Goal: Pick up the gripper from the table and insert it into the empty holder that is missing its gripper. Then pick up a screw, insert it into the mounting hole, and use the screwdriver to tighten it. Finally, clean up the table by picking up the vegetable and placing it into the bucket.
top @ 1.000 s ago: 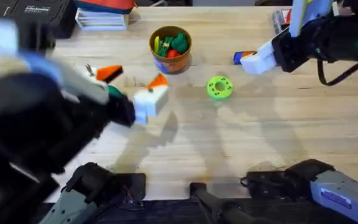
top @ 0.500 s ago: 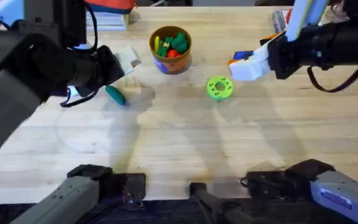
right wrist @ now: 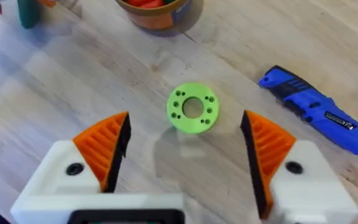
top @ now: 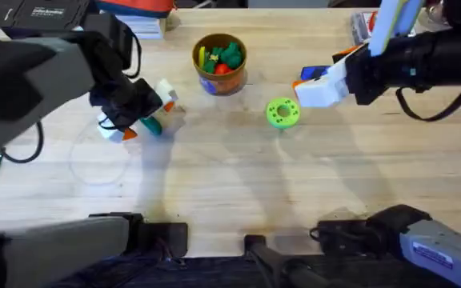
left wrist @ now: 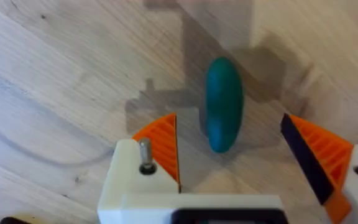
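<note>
Over the vegetable (left wrist: 223, 102), left pincer (left wrist: 241, 158) spread.

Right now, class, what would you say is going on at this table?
The left gripper is open over the teal vegetable, which lies on the wooden table between its orange pads, not yet gripped. The right gripper is also open and holds nothing, hovering near the green disc. The blue screwdriver lies on the table beside that disc. The bucket stands behind, already holding several toy vegetables.
</note>
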